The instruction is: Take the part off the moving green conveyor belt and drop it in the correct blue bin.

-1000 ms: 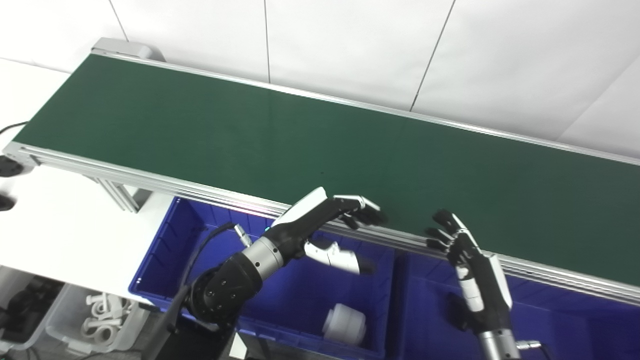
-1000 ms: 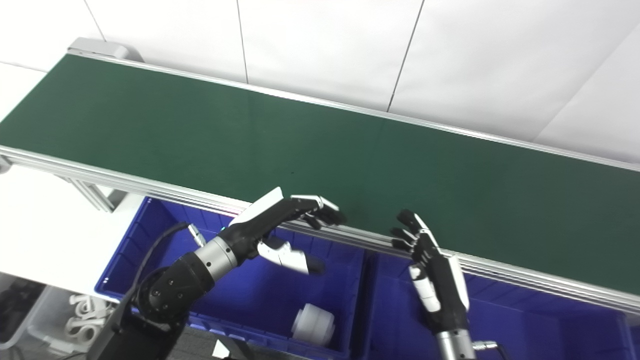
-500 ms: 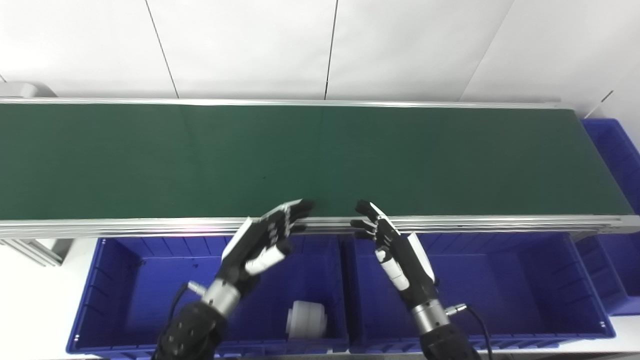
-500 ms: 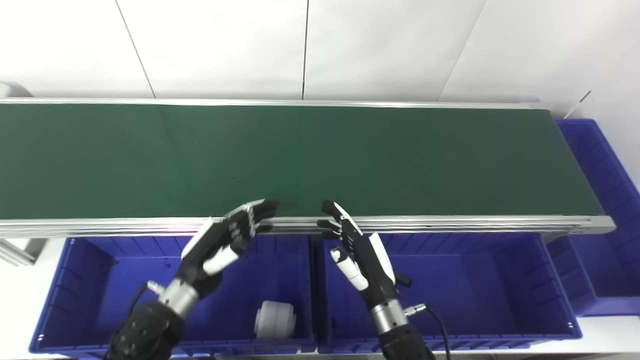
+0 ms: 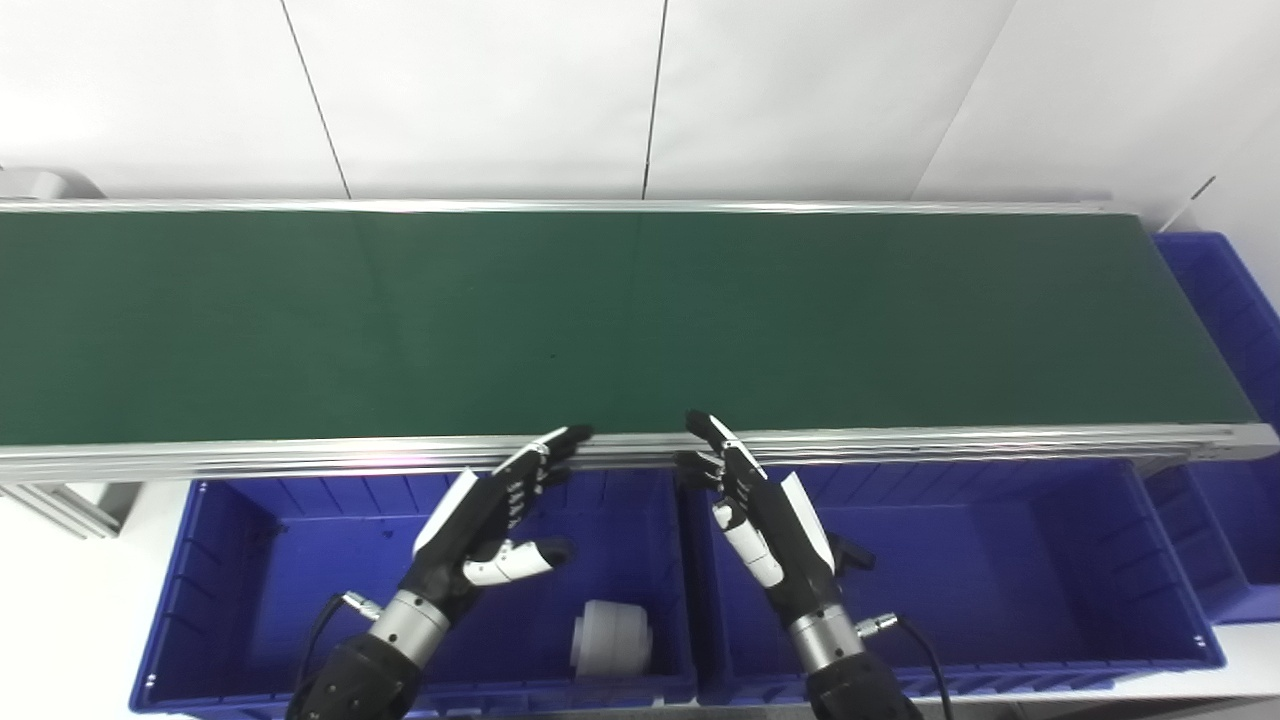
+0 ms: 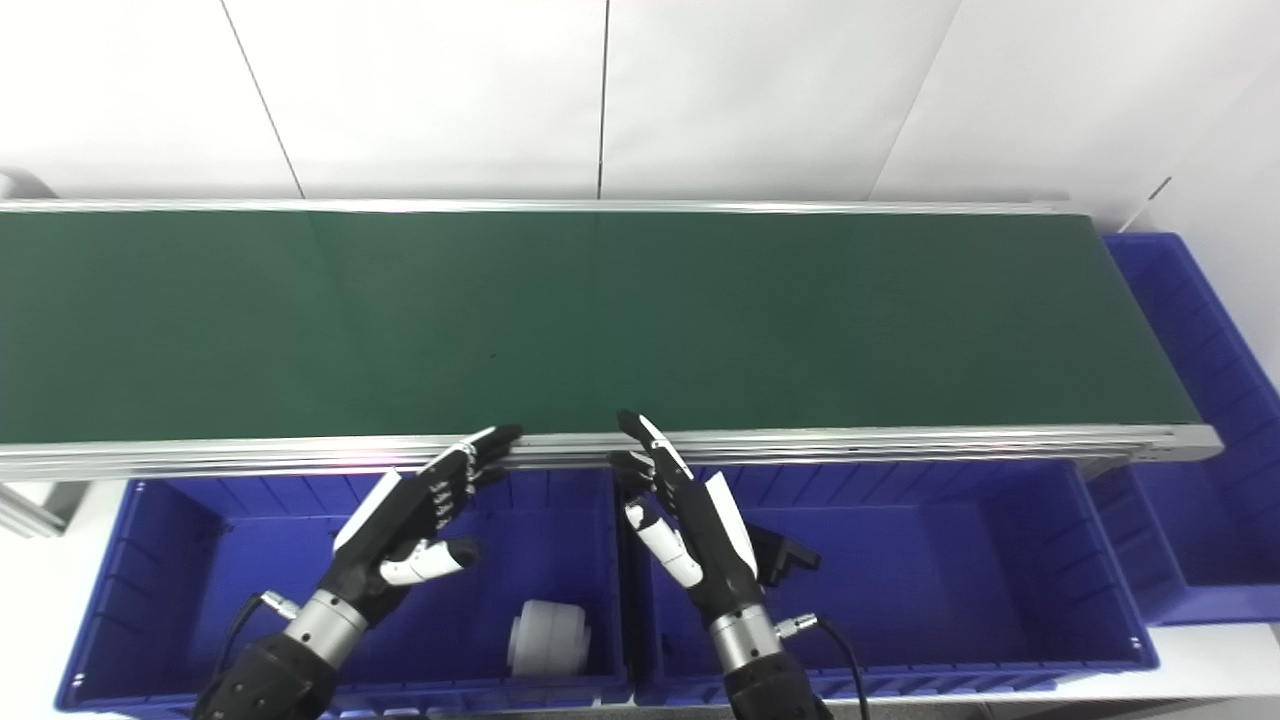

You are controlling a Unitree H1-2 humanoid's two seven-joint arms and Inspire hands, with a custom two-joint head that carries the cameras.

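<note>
The left hand (image 5: 490, 520) and the right hand (image 5: 765, 515) were both empty with fingers spread, low in the frame's center, above 2 blue bins (image 5: 230, 600). A white part (image 5: 612, 638) lay in the left bin, below the green belt (image 5: 600, 320).

White panelled wall (image 5: 640, 90) behind

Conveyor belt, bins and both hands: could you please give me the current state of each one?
Conveyor belt: no part on it.
Left bin: holds one white part, lying near its right wall.
Middle bin: holds one black part, partly hidden behind the right hand.
Right bin: only partly in view.
Left hand: open, fingers spread, holding nothing.
Right hand: open, holding nothing.
</note>
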